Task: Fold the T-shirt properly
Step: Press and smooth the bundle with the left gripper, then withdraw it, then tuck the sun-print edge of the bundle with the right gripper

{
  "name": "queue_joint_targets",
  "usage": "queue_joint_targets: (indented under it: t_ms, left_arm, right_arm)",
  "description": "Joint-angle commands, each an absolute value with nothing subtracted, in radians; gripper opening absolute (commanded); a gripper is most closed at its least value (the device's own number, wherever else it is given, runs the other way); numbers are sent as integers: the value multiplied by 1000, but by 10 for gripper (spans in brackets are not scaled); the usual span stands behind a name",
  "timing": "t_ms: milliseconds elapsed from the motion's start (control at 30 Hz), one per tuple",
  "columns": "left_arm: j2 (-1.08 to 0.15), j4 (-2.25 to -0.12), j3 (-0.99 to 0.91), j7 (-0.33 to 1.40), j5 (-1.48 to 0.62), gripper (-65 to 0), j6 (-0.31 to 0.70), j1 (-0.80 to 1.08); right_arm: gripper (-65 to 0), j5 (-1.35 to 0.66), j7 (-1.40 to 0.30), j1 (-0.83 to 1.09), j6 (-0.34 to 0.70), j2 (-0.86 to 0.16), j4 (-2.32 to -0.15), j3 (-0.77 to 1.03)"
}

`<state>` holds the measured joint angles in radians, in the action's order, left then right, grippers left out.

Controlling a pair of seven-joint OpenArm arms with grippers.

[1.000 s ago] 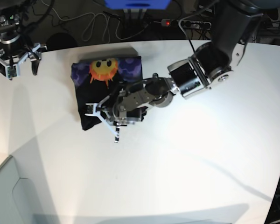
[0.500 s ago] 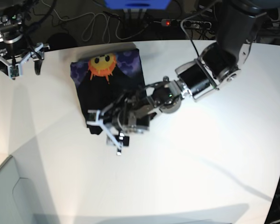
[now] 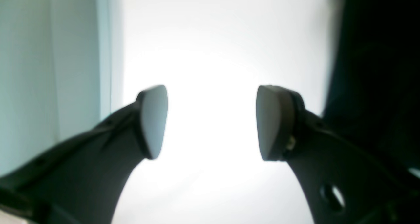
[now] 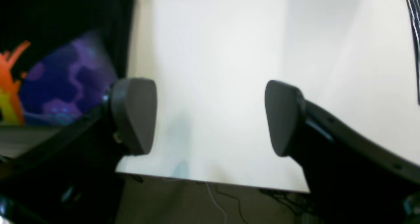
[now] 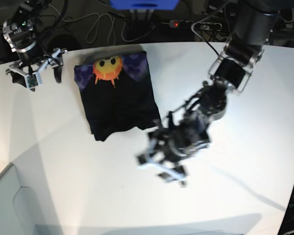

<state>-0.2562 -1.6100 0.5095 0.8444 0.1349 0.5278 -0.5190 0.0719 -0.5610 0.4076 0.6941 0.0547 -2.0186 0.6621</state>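
Base view shows the T-shirt (image 5: 116, 98) lying as a compact folded rectangle at the far left of the white desk (image 5: 245, 147), sun print facing up at its far end. Both pincers are open and holding nothing: the left pincer (image 5: 161, 164) hangs over bare desk just right of the shirt's near corner, and the right pincer (image 5: 35, 71) sits just left of the printed end. Looks to me like the folding is basically done, so the next move is probably just squaring up the slightly crooked near edge, or backing off.
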Motion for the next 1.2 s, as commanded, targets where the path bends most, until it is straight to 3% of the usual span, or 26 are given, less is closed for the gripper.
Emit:
queue_joint_targets:
  t_ms: [0,200,433,733,1000,1067,1167]
  left_arm:
    - [-260,-1641,432,842,139,-247,519,-509]
    - [-251,-1765,-88,843,134,-247,521,-275]
    - [-252,-1859,-404,843,-10,-247,521,-22]
    - [-252,-1862,-654,843,-188,-247,521,188]
    - [-252,-1862,-768,843,-303,-248,521,315]
    - [-252,-1862,-774,843,-317,-249,521,340]
    - [-252,-1862,-774,843,-326,-249,521,381]
  right_arm:
    - [-153,59,-539,409,698,50,-2031,656]
    - [-153,59,-538,369,698,45,-1928,610]
    - [-153,59,-535,361,698,50,-1860,558]
    - [-153,58,-532,397,698,48,-1865,504]
    - [-160,54,-533,467,698,61,-2087,509]
    - [-217,54,-532,487,698,65,-2103,455]
    - [-410,54,-532,503,698,65,-2095,357]
